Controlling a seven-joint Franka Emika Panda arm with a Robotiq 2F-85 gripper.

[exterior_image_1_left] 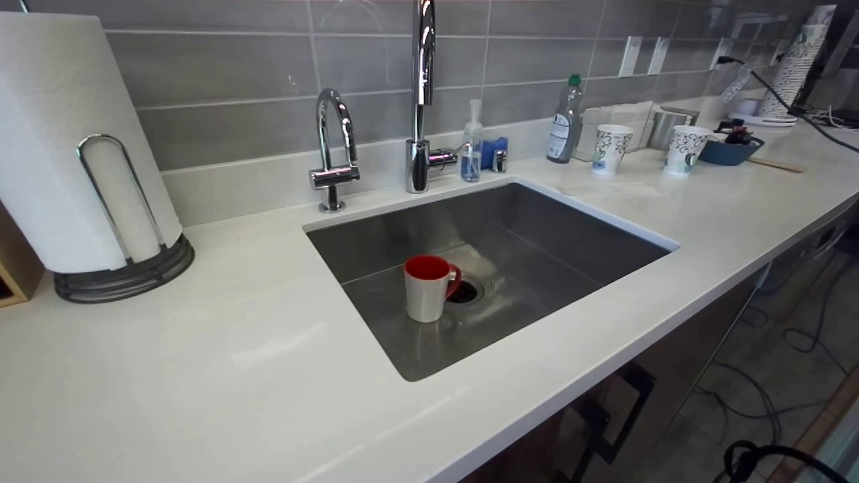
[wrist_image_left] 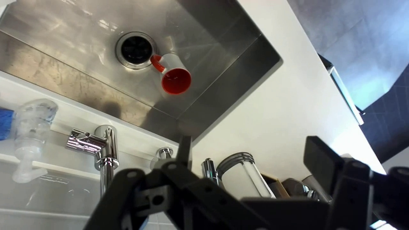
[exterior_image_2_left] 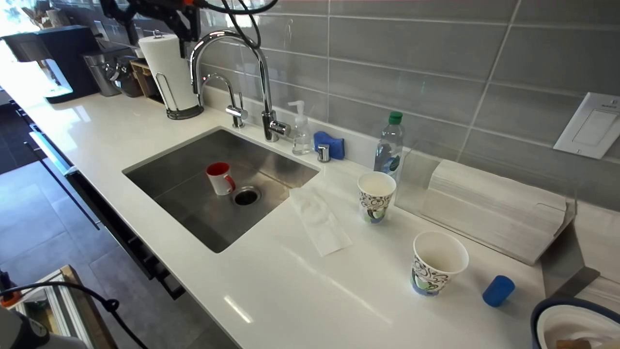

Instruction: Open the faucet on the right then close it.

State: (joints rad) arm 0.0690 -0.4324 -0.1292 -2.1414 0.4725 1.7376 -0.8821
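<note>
The tall chrome faucet stands at the back edge of the sink in both exterior views [exterior_image_1_left: 417, 154] [exterior_image_2_left: 265, 92]. In an exterior view its neck arcs over the basin. Its lower part also shows in the wrist view [wrist_image_left: 108, 153]. Its side handle [exterior_image_1_left: 443, 157] sticks out toward the soap dispenser, also in the wrist view [wrist_image_left: 85, 142]. My gripper [wrist_image_left: 249, 147] is open with nothing between its fingers. In an exterior view the gripper [exterior_image_2_left: 157, 41] hangs high near the paper towel roll, beside and apart from the tall faucet's arc.
The short gooseneck faucet [exterior_image_1_left: 332, 154] stands beside the tall one. A white mug with red inside [exterior_image_1_left: 424, 295] stands in the sink [exterior_image_1_left: 570, 258]. A soap dispenser [exterior_image_1_left: 472, 151], dish soap bottle [exterior_image_1_left: 565, 127], paper cups [exterior_image_1_left: 611, 151] and paper towel roll [exterior_image_1_left: 74, 147] stand around it.
</note>
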